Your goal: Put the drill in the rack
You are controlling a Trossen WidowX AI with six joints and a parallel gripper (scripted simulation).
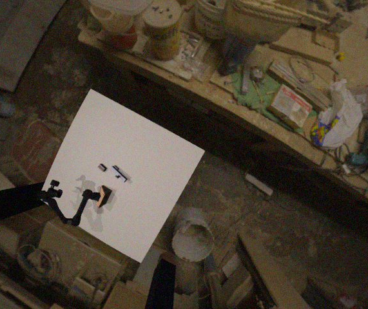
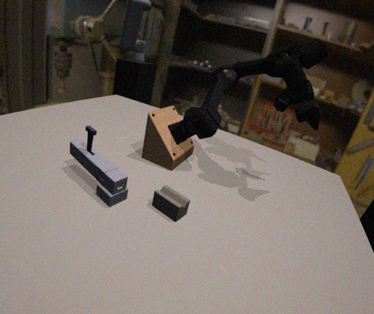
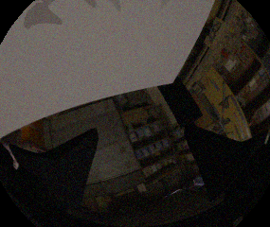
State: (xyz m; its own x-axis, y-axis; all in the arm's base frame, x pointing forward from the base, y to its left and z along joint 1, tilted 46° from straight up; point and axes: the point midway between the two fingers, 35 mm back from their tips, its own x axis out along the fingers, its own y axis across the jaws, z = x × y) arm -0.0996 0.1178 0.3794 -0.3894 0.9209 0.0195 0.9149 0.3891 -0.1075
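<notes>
A pale grey-lilac housing (image 1: pixel 119 173) (image 2: pixel 99 164) lies on the white table as a long bar, with a block under one end and a square opening in that end face. The dark T-shaped key (image 2: pixel 90 139) stands upright out of its top. I cannot make out the drill apart from the housing. The rack (image 1: pixel 102 167) (image 2: pixel 168 203), a small grey block with a V-groove, stands beside the housing, and its groove is empty. My gripper (image 1: pixel 51 193) (image 2: pixel 295 109) (image 3: pixel 141 131) is open and empty, high over the table's edge, on the far side of the arm's mount from the housing.
The arm's orange wooden wedge mount (image 1: pixel 102 196) (image 2: pixel 165 136) stands on the white table (image 1: pixel 137 140) (image 2: pixel 213 263) (image 3: pixel 101 57) between the gripper and the housing. The table's edge runs below the gripper. A cluttered workshop surrounds the table.
</notes>
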